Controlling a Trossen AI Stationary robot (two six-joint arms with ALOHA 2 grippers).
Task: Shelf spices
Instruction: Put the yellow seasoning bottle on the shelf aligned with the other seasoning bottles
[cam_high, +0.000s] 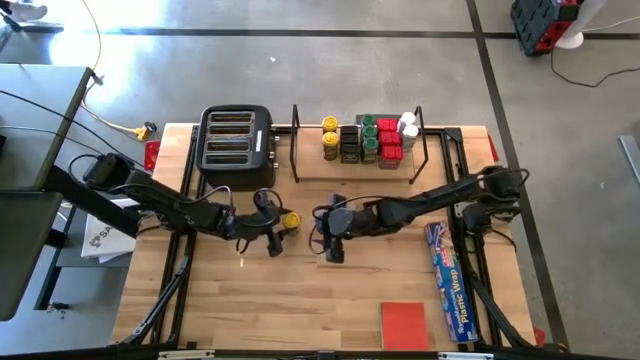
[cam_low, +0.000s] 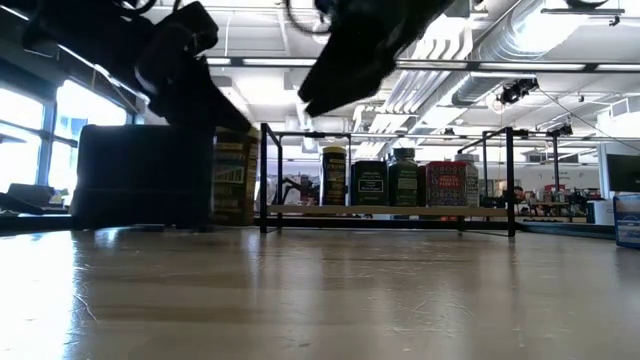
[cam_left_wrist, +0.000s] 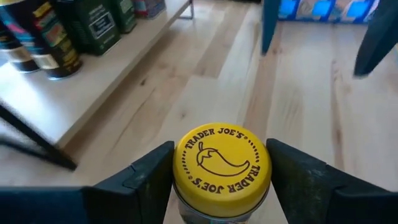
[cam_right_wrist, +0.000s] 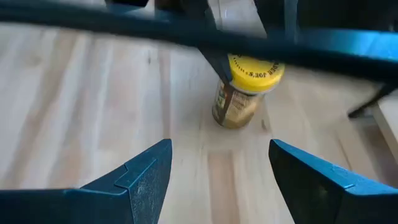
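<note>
A spice jar with a yellow lid (cam_left_wrist: 222, 163) sits between the fingers of my left gripper (cam_left_wrist: 221, 180), in front of the toaster near mid-table (cam_high: 291, 220). The right wrist view shows the same jar (cam_right_wrist: 244, 93), slightly tilted. My right gripper (cam_high: 334, 243) is open and empty, hovering just right of the jar and facing it (cam_right_wrist: 217, 168). The shelf (cam_high: 360, 165) stands at the far edge; on its wooden board stand several spices: yellow-lidded jars (cam_high: 330, 140), black tins (cam_high: 349, 145), green-lidded jars (cam_high: 369, 135), red tins (cam_high: 389, 140) and white-lidded jars (cam_high: 408, 125). My left gripper pinches the jar at its yellow lid (cam_left_wrist: 183, 163), one finger on each side of the rim. The fingers come slanting down from the table's left. The jar hangs a little tilted; whether its base (cam_right_wrist: 231, 121) rests on the table, I cannot tell.
A black four-slot toaster (cam_high: 237, 138) stands left of the shelf. A long blue plastic-wrap box (cam_high: 450, 280) lies along the right side and a flat red square (cam_high: 405, 325) near the front edge. Bare wood (cam_high: 280, 300) stretches in front of both grippers.
</note>
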